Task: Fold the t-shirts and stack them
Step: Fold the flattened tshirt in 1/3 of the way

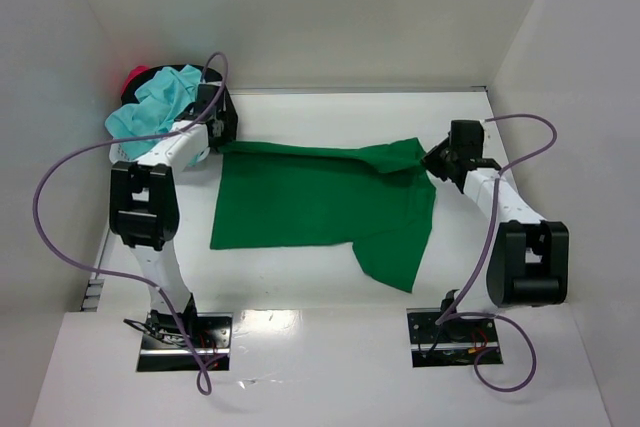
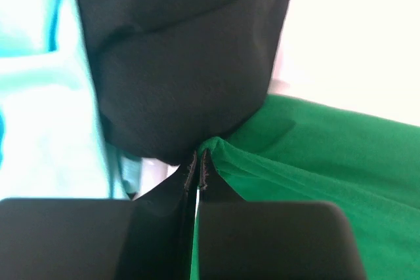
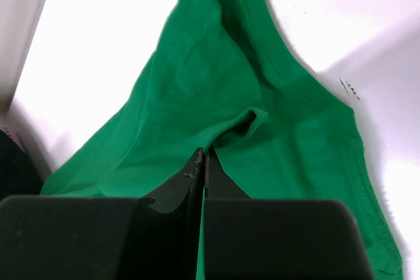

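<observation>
Overhead view of a white counter walled in on 3 sides. Nearest, at the counter's front edge: 2 robot arm bases bolted side by side, a purple cable looping off each. Just beyond, between the arms: a bright green t-shirt spread mostly flat, 1 flap trailing toward the near right. On one side, the left arm angled up to the shirt's far-left corner; on the other, the right arm angled up to its far-right corner, cloth bunched and slightly raised there. Far edge of the shirt drawn in a line between the 2 corners. Closed tight, the left jaws, tips pinching a small peak of the green cloth, shown close up from the left wrist. Also closed tight, the right jaws, tips nipping a small fold of the same shirt, a stitched hem running off to the right in the right wrist view. Farthest back, in the far-left corner: a heap of other t-shirts. On top, a light turquoise t-shirt, crumpled. Beside it, a black t-shirt, just beyond the left jaws. A glimpse of a red-pink t-shirt at the very back, against the white wall.
</observation>
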You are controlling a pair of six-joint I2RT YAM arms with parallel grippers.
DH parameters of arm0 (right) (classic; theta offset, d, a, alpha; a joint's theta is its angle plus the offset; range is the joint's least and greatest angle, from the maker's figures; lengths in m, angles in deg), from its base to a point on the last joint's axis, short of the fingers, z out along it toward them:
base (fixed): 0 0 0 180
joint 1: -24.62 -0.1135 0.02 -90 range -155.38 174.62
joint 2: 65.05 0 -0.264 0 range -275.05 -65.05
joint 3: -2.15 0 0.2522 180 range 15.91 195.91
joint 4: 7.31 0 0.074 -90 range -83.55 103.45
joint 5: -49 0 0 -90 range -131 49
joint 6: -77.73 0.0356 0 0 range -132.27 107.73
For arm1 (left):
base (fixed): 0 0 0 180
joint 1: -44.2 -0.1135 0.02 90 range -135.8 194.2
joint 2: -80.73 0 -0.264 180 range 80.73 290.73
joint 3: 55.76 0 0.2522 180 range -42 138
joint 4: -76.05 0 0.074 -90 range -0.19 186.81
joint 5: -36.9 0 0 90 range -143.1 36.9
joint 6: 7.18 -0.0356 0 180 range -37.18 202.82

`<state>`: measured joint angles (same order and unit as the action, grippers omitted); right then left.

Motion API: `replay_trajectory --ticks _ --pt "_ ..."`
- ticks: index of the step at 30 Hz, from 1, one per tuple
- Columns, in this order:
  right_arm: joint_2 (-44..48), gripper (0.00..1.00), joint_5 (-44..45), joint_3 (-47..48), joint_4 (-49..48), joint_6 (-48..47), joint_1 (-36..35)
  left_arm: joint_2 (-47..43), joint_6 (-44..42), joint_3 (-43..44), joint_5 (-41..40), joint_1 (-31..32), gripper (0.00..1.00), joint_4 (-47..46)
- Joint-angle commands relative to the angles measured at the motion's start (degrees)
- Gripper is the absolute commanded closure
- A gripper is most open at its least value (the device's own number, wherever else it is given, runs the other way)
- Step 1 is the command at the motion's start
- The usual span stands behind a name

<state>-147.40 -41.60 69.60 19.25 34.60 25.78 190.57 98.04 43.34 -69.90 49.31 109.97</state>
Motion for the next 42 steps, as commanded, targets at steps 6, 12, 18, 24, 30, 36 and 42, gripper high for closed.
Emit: replay_trajectory --ticks 6,12,18,24,30,36,42 --pt "-5.62 1.00 -0.37 7.29 -1.02 -2.31 1.12 4.85 -3.80 8.51 -6.24 -0.27 1.00 0.84" --pt "-12.73 1.00 -0.37 17.84 -1.02 -4.24 2.17 9.15 -3.80 15.11 -5.00 -0.27 1.00 0.84" --pt "-20.30 1.00 -0.89 29.09 0.03 -5.47 2.17 12.59 -5.02 20.73 -6.93 -0.27 1.00 -0.38" --pt "-26.28 1.00 -1.42 35.51 0.56 -6.00 3.49 15.31 -5.56 22.85 -7.99 -0.97 1.00 -0.39" --pt "-28.13 1.00 -1.42 37.01 0.56 -7.67 4.02 16.54 -6.08 23.91 -7.99 -1.50 1.00 -1.00" --pt "-32.52 1.00 -2.03 44.74 1.44 -8.90 4.54 18.21 -6.08 26.89 -7.37 -1.50 1.00 -1.53" --pt "-36.13 1.00 -2.56 50.45 2.50 -9.95 4.54 17.69 -5.56 26.37 -6.41 -1.50 1.00 -1.53"
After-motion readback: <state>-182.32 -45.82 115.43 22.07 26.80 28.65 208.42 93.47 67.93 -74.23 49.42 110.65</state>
